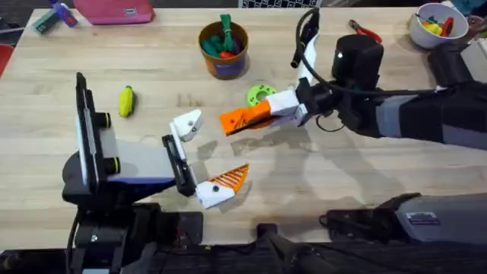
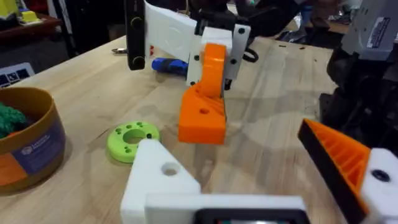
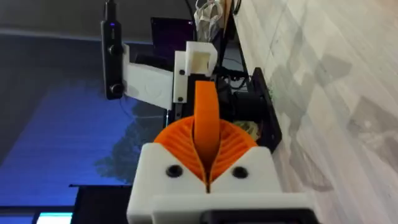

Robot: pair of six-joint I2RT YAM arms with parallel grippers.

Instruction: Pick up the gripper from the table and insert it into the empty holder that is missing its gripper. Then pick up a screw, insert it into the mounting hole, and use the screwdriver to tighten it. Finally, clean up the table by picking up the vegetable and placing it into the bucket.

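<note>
Low in the overhead view, the left claw [image 1: 199, 156] gapes wide over the bench [image 1: 319, 190]: one finger is a bare white holder [image 1: 186, 124], the other keeps its orange pad. The right claw [image 1: 262, 114] is closed around the orange gripper [image 1: 242, 120], beside a green ring [image 1: 259, 94]. The yellow vegetable [image 1: 126, 100] lies well apart from the bucket [image 1: 224, 49].

From the left wrist, the gripper [image 2: 203, 102] hangs pinched just above the wood, the blue screwdriver [image 2: 169, 65] behind it.

From the right wrist, ribbed pads [image 3: 176, 142] clamp the gripper [image 3: 206, 118].
</note>
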